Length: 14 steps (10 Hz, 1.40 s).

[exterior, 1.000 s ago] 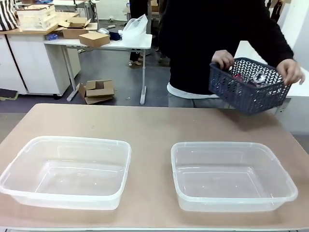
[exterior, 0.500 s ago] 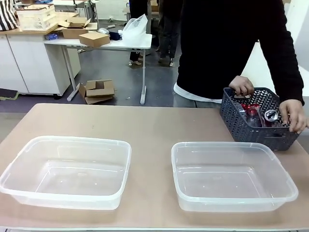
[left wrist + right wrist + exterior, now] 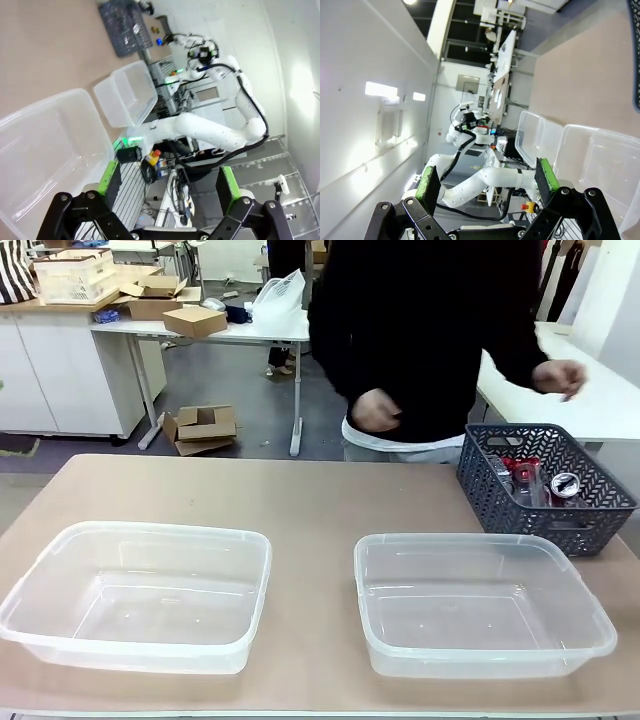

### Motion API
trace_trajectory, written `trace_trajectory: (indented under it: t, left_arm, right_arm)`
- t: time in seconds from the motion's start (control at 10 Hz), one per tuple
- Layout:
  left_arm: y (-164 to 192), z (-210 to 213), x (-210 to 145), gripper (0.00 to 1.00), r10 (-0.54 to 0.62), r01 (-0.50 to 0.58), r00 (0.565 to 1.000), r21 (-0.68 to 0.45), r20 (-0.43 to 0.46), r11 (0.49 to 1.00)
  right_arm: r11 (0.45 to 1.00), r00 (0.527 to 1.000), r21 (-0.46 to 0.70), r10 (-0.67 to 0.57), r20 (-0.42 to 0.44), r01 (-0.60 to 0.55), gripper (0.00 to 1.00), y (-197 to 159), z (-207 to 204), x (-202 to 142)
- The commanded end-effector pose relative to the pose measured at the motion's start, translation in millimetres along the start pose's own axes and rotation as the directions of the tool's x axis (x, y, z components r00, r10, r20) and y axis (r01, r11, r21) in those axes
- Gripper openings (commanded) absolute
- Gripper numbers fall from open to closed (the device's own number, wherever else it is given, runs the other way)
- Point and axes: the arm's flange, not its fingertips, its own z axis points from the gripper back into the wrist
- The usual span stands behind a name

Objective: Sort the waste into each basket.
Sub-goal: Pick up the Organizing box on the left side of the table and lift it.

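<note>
My left end effector [image 3: 167, 182] hangs spread wide, nothing between its fingers. The nearer clear tub [image 3: 45, 145] lies just ahead of it, the second tub [image 3: 127, 95] beyond that, and the dark basket [image 3: 122, 25] farthest off on the desk [image 3: 50, 50]. The waste [image 3: 522, 472], red cans among it, sits in that basket. My right end effector [image 3: 487, 180] is spread and empty too, well apart from everything. I judge sorting has not begun. Next, one arm must reach the basket and pinch one piece.
</note>
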Motion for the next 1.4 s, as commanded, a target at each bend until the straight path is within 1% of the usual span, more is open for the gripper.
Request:
trace_trajectory:
  t: [0.0, 0.1, 0.2, 0.3, 0.4, 0.5, 0.6, 0.7, 0.8, 0.9, 1.0, 1.3]
  left_arm:
    - [-18, 10, -5, 1.0, -0.005, 0.044, 0.989, 0.269, -0.145, 0.962]
    - [-29, 19, -9, 1.0, -0.011, 0.127, 0.968, 0.452, -0.249, 0.883]
    - [-37, 28, -14, 1.0, 0.047, 0.165, 0.95, 0.623, -0.31, 0.765]
    - [-42, 38, -17, 1.0, 0.103, 0.167, 0.942, 0.711, -0.32, 0.683]
    - [-41, 43, -21, 1.0, 0.15, 0.162, 0.932, 0.748, -0.331, 0.643]
    - [-37, 46, -23, 1.0, 0.165, 0.155, 0.933, 0.773, -0.319, 0.615]
    - [-29, 43, -27, 1.0, 0.2, 0.165, 0.918, 0.787, -0.343, 0.594]
    - [-18, 38, -28, 1.0, 0.177, 0.186, 0.915, 0.767, -0.364, 0.614]
    - [-3, 31, -26, 1.0, 0.126, 0.213, 0.914, 0.721, -0.385, 0.659]
    - [10, 28, -18, 1.0, 0.058, 0.171, 0.953, 0.685, -0.298, 0.708]
    - [-18, 36, -25, 1.0, 0.164, 0.209, 0.909, 0.76, -0.383, 0.615]
    - [-18, 36, -25, 1.0, 0.164, 0.209, 0.909, 0.76, -0.383, 0.615]
  right_arm:
    - [0.99, 0.999, -0.136, -0.024, -0.024, 0.021, 1.0, 32, -38, -5]
    - [0.979, 0.996, -0.204, -0.023, -0.083, 0.005, 1.0, 60, -80, -17]
    - [0.944, 0.991, -0.325, 0.018, -0.129, -0.059, 1.0, 82, -130, -36]
    - [0.931, 0.969, -0.331, 0.078, -0.234, -0.155, 1.0, 97, -188, -63]
    - [0.919, 0.941, -0.339, 0.084, -0.329, -0.201, 1.0, 105, -229, -86]
    - [0.921, 0.888, -0.31, 0.076, -0.453, -0.237, 1.0, 116, -269, -118]
    - [0.924, 0.784, -0.265, 0.056, -0.618, -0.275, 1.0, 118, -302, -151]
    - [0.893, 0.719, -0.306, 0.026, -0.695, -0.329, 1.0, 104, -327, -174]
    - [0.845, 0.704, -0.387, -0.017, -0.71, -0.369, 1.0, 81, -341, -184]
    - [0.852, 0.7, -0.372, -0.009, -0.714, -0.368, 1.0, 72, -329, -173]
    - [0.883, 0.72, -0.324, 0.023, -0.693, -0.34, 1.0, 100, -335, -205]
    - [0.883, 0.72, -0.324, 0.023, -0.693, -0.34, 1.0, 100, -335, -205]
